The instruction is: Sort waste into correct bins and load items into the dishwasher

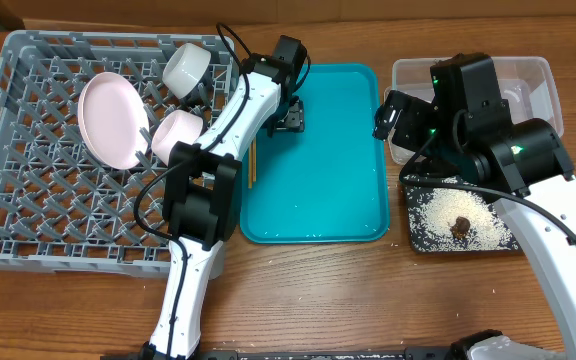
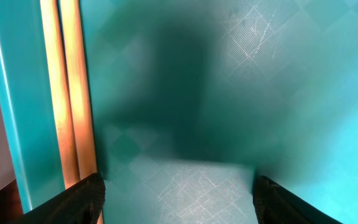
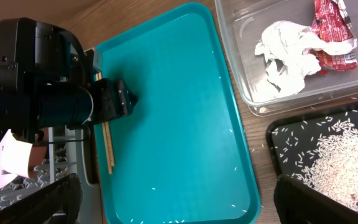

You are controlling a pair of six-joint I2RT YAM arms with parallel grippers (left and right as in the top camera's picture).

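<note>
Nearest on the desk, right side: the shallow black tray held white rice grains and a small brown lump. A few stray grains lay on the near end of the teal tray. The right tool hung above, fingers apart and empty.

Mid-desk: the wooden chopsticks lay along the teal tray's left wall. The left tool sat low just beside them, fingers spread, gripping nothing.

Left: the grey dish rack carried a round plate on edge and two small bowls.

Farthest right: we noted crumpled white paper and a red wrapper in the clear tub.
</note>
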